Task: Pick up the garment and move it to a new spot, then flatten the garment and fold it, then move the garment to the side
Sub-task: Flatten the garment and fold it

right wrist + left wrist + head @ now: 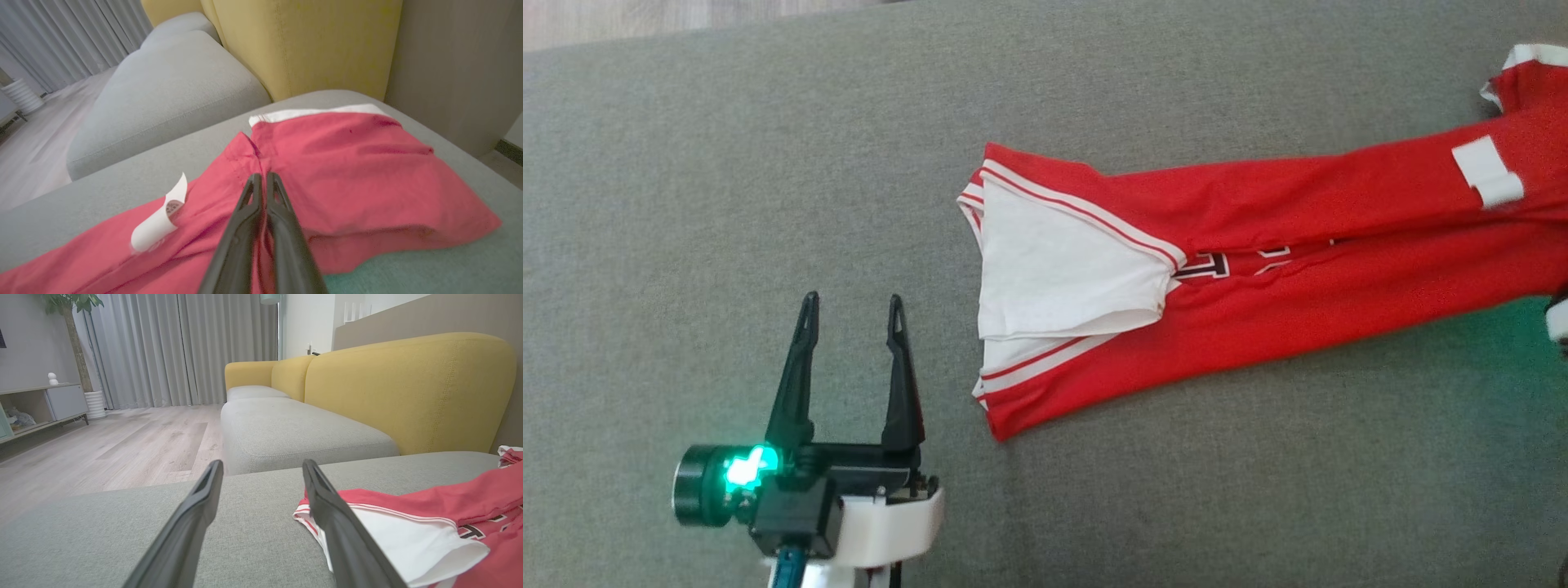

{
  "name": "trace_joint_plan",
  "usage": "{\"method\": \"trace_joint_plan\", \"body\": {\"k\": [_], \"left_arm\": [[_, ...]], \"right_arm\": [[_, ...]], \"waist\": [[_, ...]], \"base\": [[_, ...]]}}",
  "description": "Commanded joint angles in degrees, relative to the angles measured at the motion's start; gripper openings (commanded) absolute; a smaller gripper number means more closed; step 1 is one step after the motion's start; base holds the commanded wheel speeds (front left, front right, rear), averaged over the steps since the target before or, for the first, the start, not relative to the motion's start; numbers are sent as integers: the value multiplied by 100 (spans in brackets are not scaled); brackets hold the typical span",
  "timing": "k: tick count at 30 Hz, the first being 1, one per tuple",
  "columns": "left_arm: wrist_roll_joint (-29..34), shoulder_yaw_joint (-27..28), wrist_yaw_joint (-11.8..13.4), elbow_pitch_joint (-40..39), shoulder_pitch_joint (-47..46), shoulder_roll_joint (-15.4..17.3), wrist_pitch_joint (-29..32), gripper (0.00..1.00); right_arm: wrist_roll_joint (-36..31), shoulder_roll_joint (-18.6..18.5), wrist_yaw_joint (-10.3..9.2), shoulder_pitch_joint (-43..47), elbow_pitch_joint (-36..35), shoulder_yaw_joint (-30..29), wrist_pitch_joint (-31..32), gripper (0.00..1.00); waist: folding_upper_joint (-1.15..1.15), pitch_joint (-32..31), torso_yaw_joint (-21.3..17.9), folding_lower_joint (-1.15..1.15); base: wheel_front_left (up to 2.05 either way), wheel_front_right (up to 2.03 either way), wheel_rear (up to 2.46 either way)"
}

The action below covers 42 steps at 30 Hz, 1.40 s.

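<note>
A red garment (1258, 310) with white trim and a white inner side lies stretched across the grey cushion, from the middle to the right edge of the head view. My left gripper (852, 300) stands open, just left of the garment's near end (470, 494) and not touching it; its fingers (262, 463) have nothing between them. In the right wrist view my right gripper (263, 176) is shut on the garment (347, 171), where the red cloth gathers into a ridge at the fingertips. A white label (157, 224) curls up from the cloth to the left of those fingers.
The grey cushion (686, 204) stretches wide to the left of and in front of the garment. A yellow sofa back (408, 388) rises behind it, with another grey seat (294, 433) beyond. Wooden floor (122, 445) lies past the cushion's edge. A wall panel (449, 61) stands close on the right.
</note>
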Motion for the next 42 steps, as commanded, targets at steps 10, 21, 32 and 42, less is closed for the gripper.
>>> {"method": "trace_joint_plan", "body": {"k": [10,21,32,42], "left_arm": [[42,295,-107,-143,-97,-89,-29,100],[-44,276,-142,-62,-118,-132,-29,100],[-104,211,-158,44,-144,-145,-29,100],[-147,121,-129,95,-240,-147,-29,100]], "right_arm": [[322,441,-4,537,-2037,-284,725,0],[397,1533,-4,651,-3667,570,1195,0],[463,1912,-4,395,-3287,2208,1102,0],[827,1940,-4,28,-2405,3460,560,0]], "waist": [[0,-90,-37,0],[0,-162,289,0],[0,-111,693,0],[0,41,900,0]], "base": [[0,0,0],[0,0,0],[0,0,0],[0,0,0]]}}
